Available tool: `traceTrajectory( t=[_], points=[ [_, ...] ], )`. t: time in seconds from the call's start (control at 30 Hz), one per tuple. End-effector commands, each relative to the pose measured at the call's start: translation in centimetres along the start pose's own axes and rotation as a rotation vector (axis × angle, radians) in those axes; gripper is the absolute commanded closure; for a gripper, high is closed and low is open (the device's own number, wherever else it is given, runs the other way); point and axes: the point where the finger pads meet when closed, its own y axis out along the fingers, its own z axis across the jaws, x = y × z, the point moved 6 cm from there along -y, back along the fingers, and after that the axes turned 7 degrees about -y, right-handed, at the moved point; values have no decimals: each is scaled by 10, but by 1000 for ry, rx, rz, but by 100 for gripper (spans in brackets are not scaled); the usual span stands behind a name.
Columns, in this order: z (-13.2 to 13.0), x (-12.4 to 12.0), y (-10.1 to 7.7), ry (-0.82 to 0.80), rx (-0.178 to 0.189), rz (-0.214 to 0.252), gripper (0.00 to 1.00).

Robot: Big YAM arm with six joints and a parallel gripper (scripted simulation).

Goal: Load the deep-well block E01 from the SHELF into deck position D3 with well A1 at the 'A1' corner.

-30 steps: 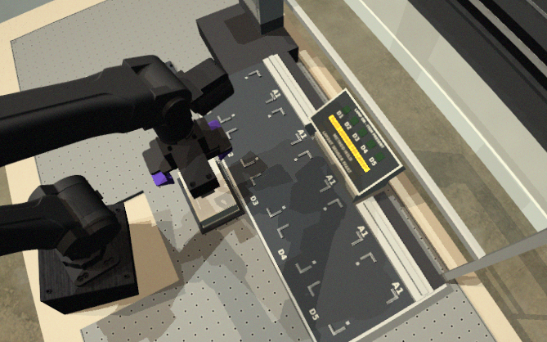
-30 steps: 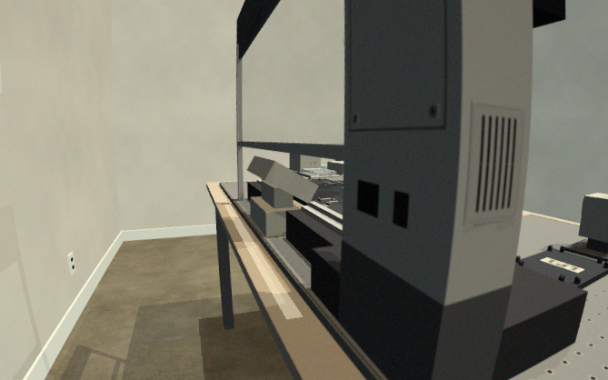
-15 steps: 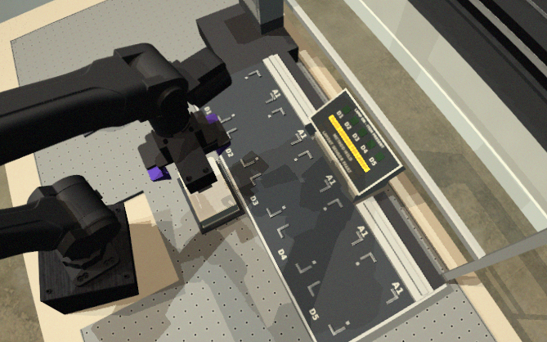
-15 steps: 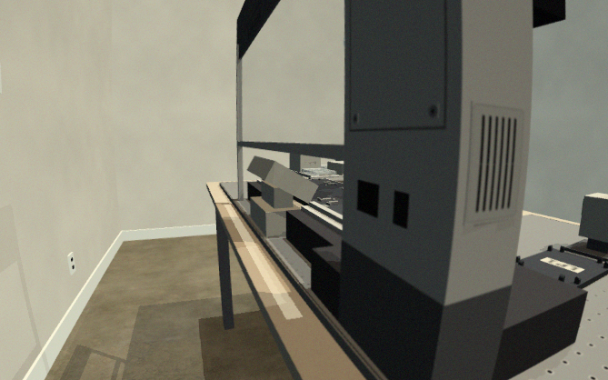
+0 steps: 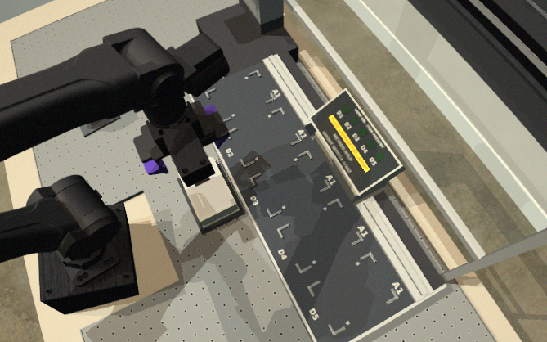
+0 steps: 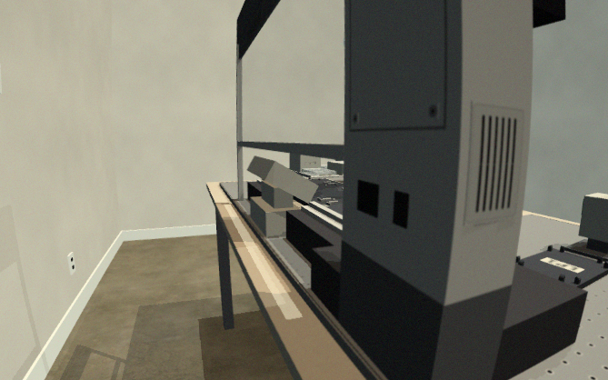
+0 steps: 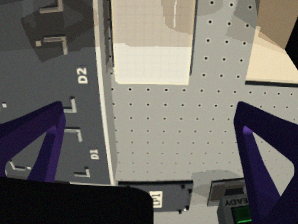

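A block with a pale sealed top and dark sides [image 5: 213, 197] stands on the perforated table, right beside the deck's near edge between the D2 and D3 labels. In the wrist view the block [image 7: 153, 26] lies ahead of the fingers, apart from them. I cannot read its ID label. My gripper [image 5: 181, 140] hovers above the table just short of the block, its purple fingers wide open and empty [image 7: 149, 136]. Deck position D3 [image 5: 292, 184] is empty, with its A1 mark [image 5: 329, 180] at the far corner.
D1, D2, D4 and D5 on the dark deck [image 5: 305, 204] are empty. A status panel with a yellow bar [image 5: 353, 144] stands behind the deck. A green key [image 7: 241, 216] and a small labelled plate [image 7: 157, 199] lie below the gripper. The arm's base [image 5: 84, 254] is at the left.
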Motion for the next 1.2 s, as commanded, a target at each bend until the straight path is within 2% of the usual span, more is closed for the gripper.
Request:
traceTrajectory(
  t=[0.0,0.03,0.17,0.3,0.37,0.47,0.5,0.6,0.7,0.83,0.9,1.03,1.07,1.1,1.17],
  points=[
    [14,-2,-23,12,43,8,0],
    [15,-1,-28,14,56,10,0],
    [15,-1,-35,16,56,9,0],
    [12,-1,-36,12,38,6,0],
    [14,-1,-45,15,57,10,0],
    [14,-1,-47,15,57,10,0],
    [9,-1,-36,14,14,0,0],
    [14,-1,-54,14,55,11,0],
    [13,-1,-59,15,57,10,0],
    [11,-1,-61,12,40,7,0],
    [13,-1,-70,15,58,11,0],
    [13,-1,-72,15,55,10,0],
    [6,-1,-59,10,6,-1,0],
    [12,-2,-69,11,29,6,0],
    [13,-1,-78,14,51,11,0]
  ],
)
